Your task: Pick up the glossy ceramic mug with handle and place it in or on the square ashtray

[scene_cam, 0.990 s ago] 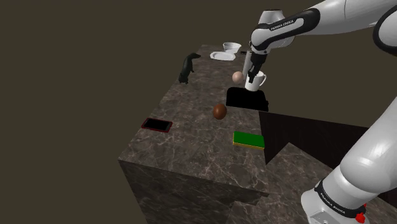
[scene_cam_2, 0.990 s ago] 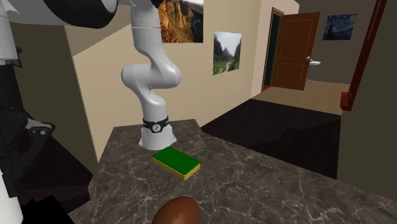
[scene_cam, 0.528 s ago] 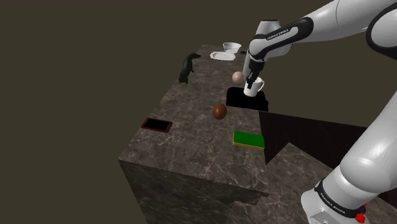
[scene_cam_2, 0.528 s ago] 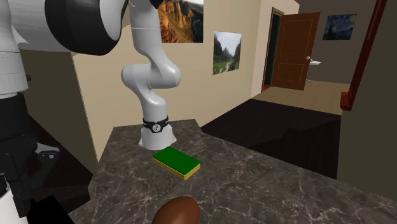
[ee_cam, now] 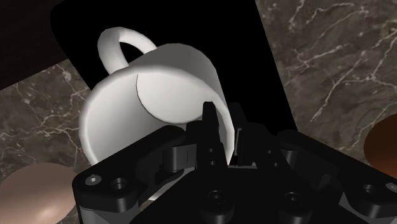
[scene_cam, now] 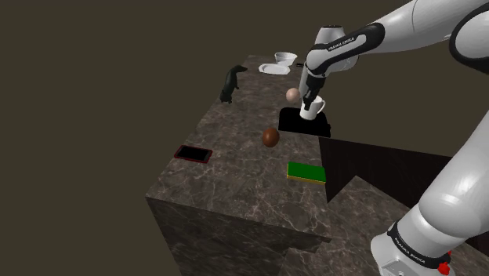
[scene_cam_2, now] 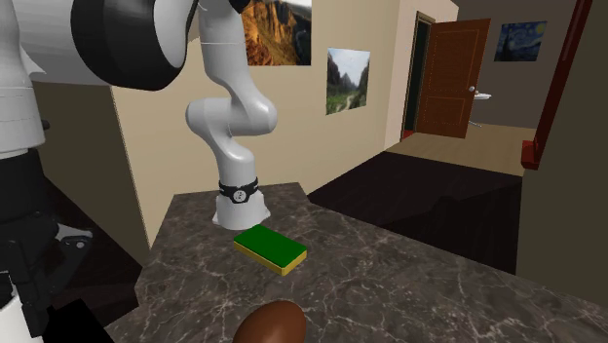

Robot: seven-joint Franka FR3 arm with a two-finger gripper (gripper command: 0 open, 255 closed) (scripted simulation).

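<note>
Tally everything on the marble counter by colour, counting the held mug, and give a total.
White: 3 (mug, bowl, plate)
Black: 3 (ashtray, animal figure, red-rimmed slab)
Brown: 1 (brown ball)
Pinkish: 1 (pinkish ball)
Green: 1 (green block)
Total: 9

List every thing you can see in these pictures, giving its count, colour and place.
mug: one, white, over the ashtray
ashtray: one, black, square, on the counter
brown ball: one, beside the ashtray
pink ball: one, pale, beyond the ashtray
block: one, green over yellow, nearest the stand
flat slab: one, black with red rim, at the counter's edge on the shoulder view's left
animal figure: one, dark, far part
bowl: one, white, far end
plate: one, white, beside the bowl
counter: one, dark, marbled
door: one, brown
arm: one, white
gripper: one, black, clasping the mug's rim
</note>
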